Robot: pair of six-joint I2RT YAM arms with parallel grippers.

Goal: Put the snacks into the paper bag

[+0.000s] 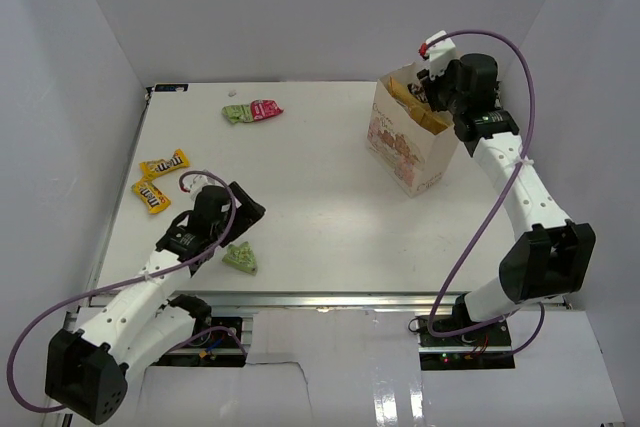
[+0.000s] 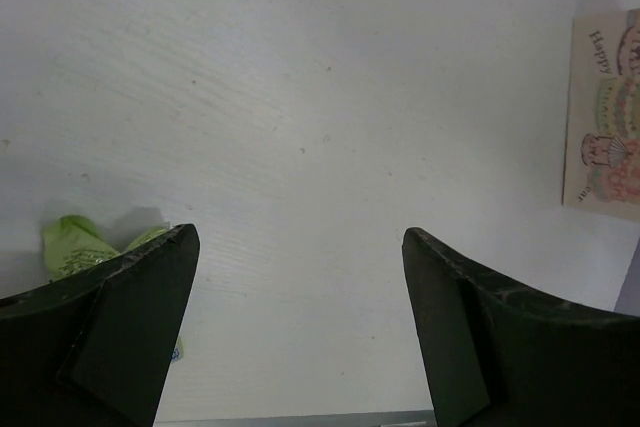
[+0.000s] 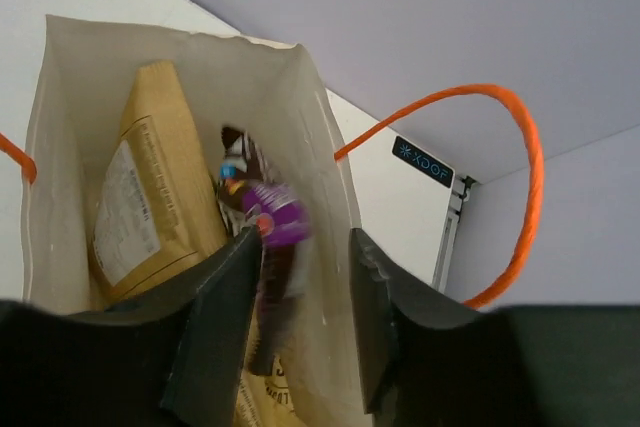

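Observation:
The paper bag (image 1: 405, 142) stands upright at the back right, its printed side also in the left wrist view (image 2: 605, 117). My right gripper (image 1: 435, 82) hangs over its mouth, open (image 3: 305, 242). Inside the bag (image 3: 70, 97) the tan chip bag (image 3: 150, 197) stands on edge, and a dark brown packet (image 3: 270, 227) with a purple patch shows blurred beside my left finger. My left gripper (image 1: 240, 209) is open and empty (image 2: 300, 237) low over the table, next to the pale green packet (image 1: 241, 258) (image 2: 72, 244). Two yellow M&M's packets (image 1: 164, 165) (image 1: 151, 196) lie at the left.
A green packet (image 1: 237, 112) and a pink-red packet (image 1: 265, 109) lie together at the back of the table. The bag's orange cord handle (image 3: 520, 167) loops up beside my right gripper. White walls close in on the table on three sides.

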